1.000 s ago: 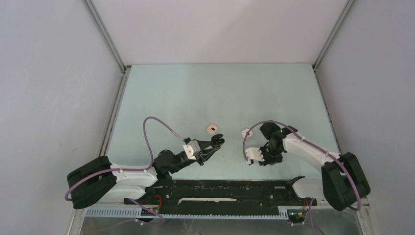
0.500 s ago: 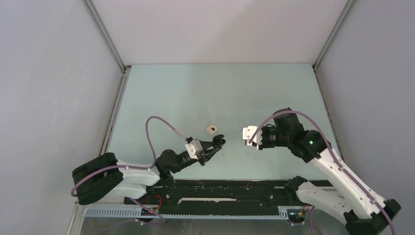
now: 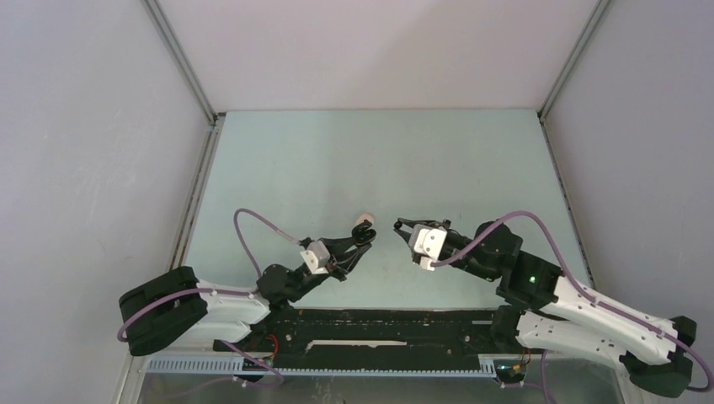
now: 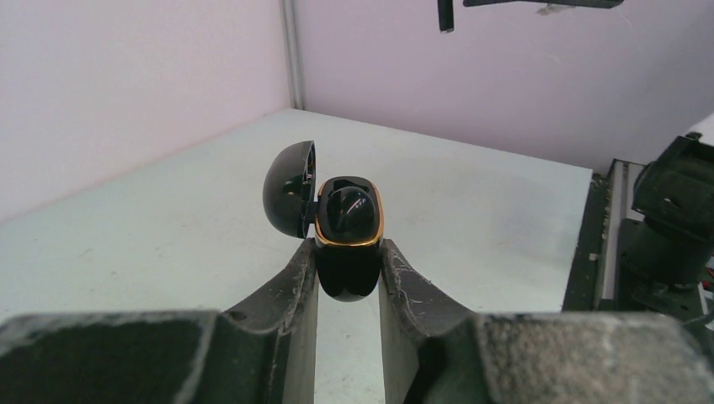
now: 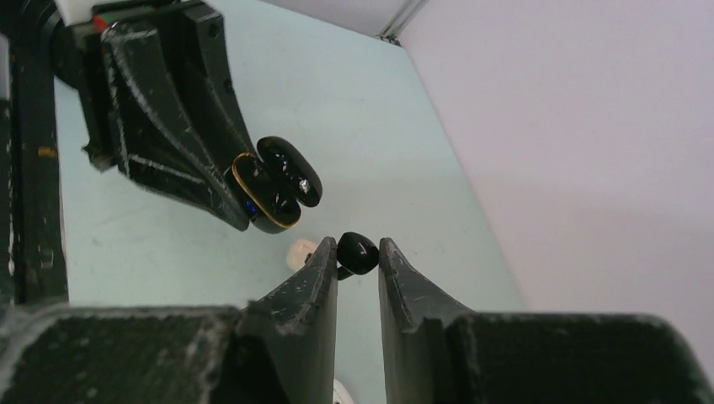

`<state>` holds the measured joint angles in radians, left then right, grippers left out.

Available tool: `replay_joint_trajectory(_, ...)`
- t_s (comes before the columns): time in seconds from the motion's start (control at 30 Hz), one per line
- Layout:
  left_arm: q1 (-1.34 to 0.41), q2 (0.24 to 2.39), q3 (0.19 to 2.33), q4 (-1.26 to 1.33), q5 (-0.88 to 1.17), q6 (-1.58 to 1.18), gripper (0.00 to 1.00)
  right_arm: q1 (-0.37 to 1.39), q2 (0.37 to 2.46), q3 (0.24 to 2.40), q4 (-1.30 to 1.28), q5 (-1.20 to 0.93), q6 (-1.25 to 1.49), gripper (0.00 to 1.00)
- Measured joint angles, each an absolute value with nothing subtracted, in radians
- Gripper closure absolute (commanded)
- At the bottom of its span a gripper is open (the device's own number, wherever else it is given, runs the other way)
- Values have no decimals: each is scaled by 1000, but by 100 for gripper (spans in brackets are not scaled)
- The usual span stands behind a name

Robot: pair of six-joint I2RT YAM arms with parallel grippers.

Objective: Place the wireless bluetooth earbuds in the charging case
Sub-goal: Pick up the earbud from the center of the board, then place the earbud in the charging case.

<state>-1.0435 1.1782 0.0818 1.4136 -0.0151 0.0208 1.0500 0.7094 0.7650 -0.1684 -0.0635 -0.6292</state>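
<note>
Where the arms meet mid-frame in the top view, the left gripper (image 4: 348, 249) stands nearly closed, clamping the black charging case (image 4: 347, 225) by its lower body, its lid (image 4: 290, 187) open toward the top of the frame. The right gripper (image 5: 357, 250) is pinched onto one black earbud (image 5: 354, 252) between its tips. In the right wrist view the case lies up and left of the earbud, near but apart. Whether the open cavity faces the earbud cannot be told; the right arm appears placed to close that gap.
</note>
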Motion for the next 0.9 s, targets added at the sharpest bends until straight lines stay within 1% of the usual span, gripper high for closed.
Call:
replay_joint_trajectory(0.2,-1050,1171,47,1480,-77,27,100,1140,759,659,76,74,-528,100)
replay_joint_trajectory(0.4,-1063,1171,46,1495,-102,35,100,1185,798,636,194,132,-492,100)
replay_joint_trajectory(0.63,-1071,1171,46,1496,-102,43,100,1190,834,636,263,154,-477,100)
replay_joint_trajectory(0.9,-1081,1155,46,1497,-98,54,100,1190,863,634,278,151,-473,100)
